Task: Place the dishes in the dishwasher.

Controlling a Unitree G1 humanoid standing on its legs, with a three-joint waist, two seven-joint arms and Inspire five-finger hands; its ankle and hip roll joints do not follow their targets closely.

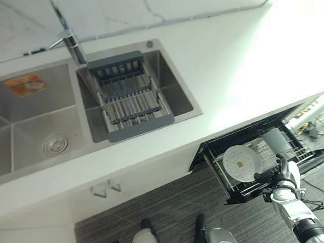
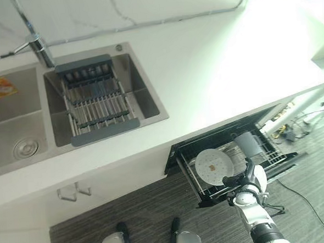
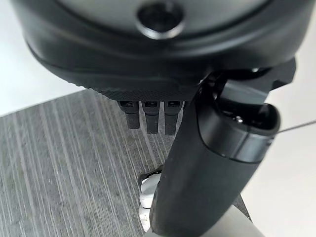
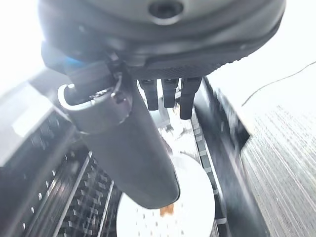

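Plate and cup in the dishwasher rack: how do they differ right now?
The plate is white, flat and round, with a small orange mark, at the rack's near-left part by the right hand. The cup is grey and tall, further back toward the counter. Both sit in the pulled-out rack.

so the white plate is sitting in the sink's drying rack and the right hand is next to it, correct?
Not the sink. The white plate stands in the pulled-out dishwasher rack below the counter, as the left eye view shows. The grey drying rack over the sink holds no plate. The right hand is indeed next to the plate.
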